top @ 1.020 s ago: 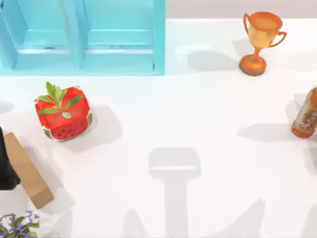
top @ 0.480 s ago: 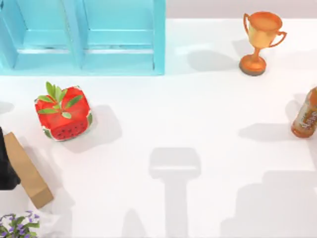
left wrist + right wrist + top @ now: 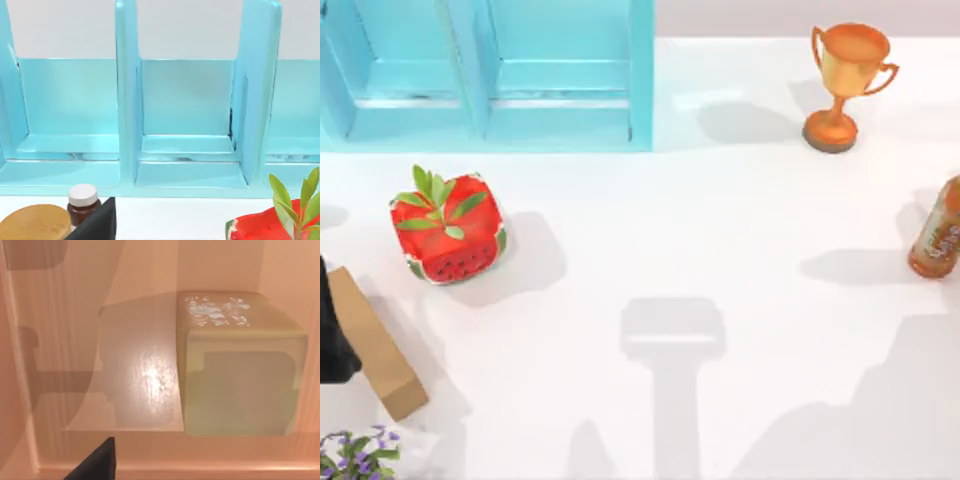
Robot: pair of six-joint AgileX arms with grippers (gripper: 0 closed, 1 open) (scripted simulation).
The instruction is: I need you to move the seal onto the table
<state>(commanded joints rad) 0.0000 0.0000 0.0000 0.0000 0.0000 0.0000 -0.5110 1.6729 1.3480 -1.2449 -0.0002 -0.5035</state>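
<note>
My right hand (image 3: 97,462), grip I cannot tell, faces one seal (image 3: 240,370) resting inside a tan recess. From above, the worktop (image 3: 720,250) carries one blue cabinet (image 3: 560,90), one watermelon cube (image 3: 448,230) and one trophy (image 3: 845,85). My left hand (image 3: 330,335), grip likewise unclear, is at its left edge.

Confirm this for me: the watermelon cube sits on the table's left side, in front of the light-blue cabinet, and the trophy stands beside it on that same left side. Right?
Not quite. The watermelon cube does sit on the left of the table, in front of the light-blue cabinet, but the trophy stands at the far right, well apart from the cube. The top view shows it.
</note>
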